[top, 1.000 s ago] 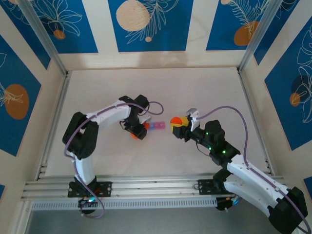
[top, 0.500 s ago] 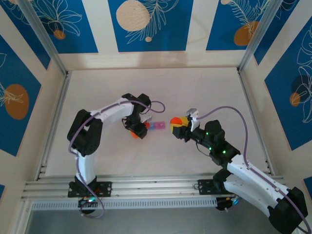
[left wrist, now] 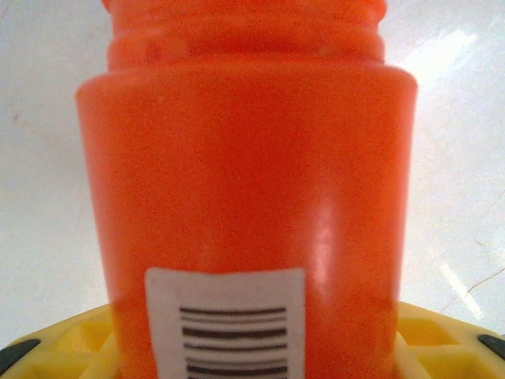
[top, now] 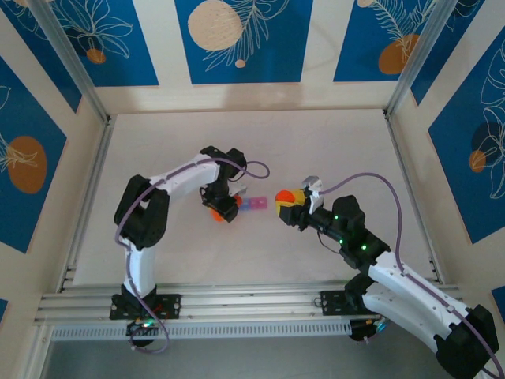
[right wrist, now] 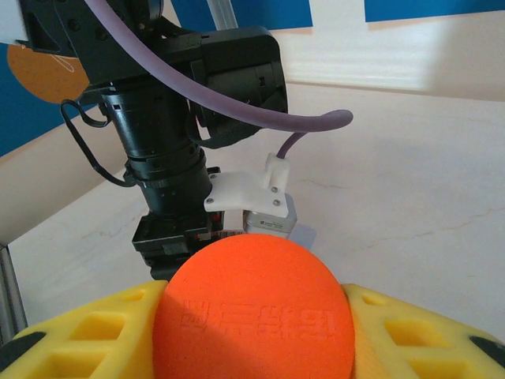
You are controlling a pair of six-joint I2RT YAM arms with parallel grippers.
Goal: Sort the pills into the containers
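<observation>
Orange bottle [left wrist: 248, 174] is sitting clamped between the yellow fingers [left wrist: 59, 351] of the left gripper [top: 220, 212]. The right gripper [top: 286, 202] is pinching a round orange cap [right wrist: 252, 308] between its own fingers. The containers [top: 254, 204] are lying on the table [top: 316, 150] between the two grippers, just beside the left one.

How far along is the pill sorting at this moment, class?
Done: the orange cap is off the bottle and held in the right gripper. In hand: the left gripper clamps the orange bottle beside the organiser strip. Left: filling its compartments; their contents are too small to tell.
</observation>
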